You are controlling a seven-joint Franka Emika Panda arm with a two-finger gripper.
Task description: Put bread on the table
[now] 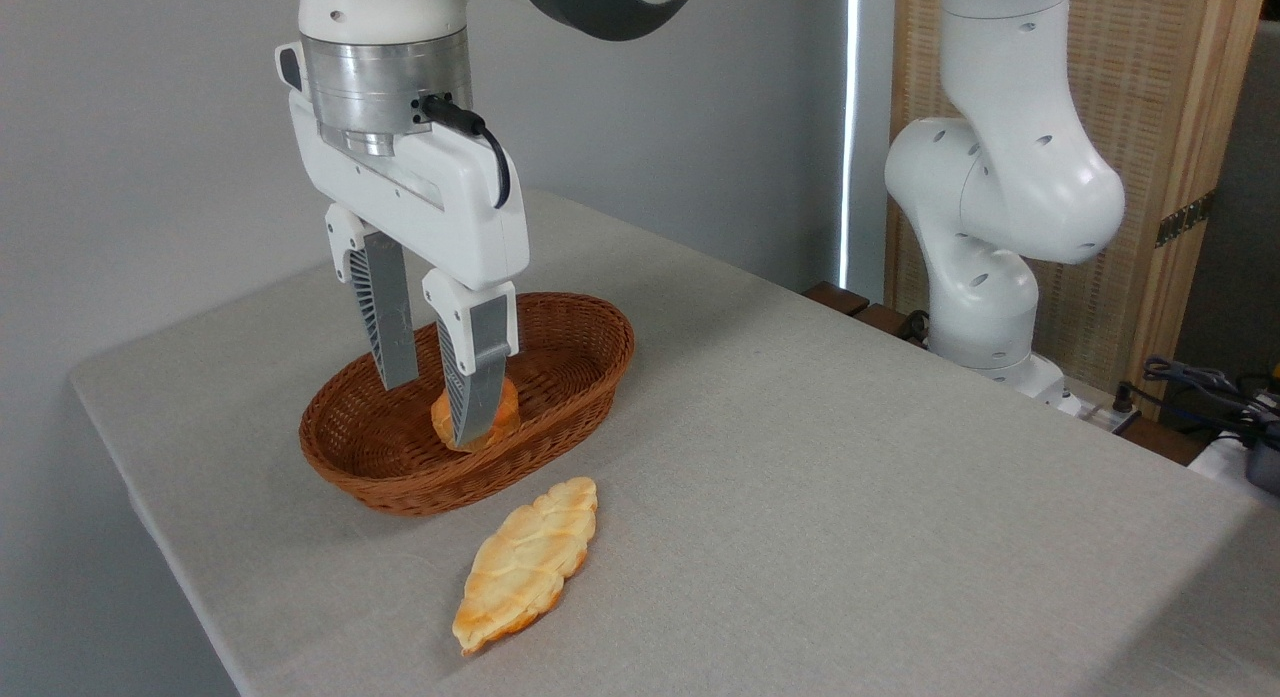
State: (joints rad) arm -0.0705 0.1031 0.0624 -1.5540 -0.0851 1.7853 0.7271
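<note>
I count two pieces of bread and one basket. The small round deep-orange bun (480, 417) sits inside the brown oval wicker basket (560, 417), partly hidden behind my near finger. The long pale leaf-shaped braided loaf (527, 565) lies on the light grey-beige cloth tabletop (850, 497), just in front of the basket and apart from it. My white two-finger gripper (440, 407) hangs above the basket with its two grey ribbed fingers (385, 322) spread apart; the far one is clear of the bun, but whether the near one touches it I cannot tell.
</note>
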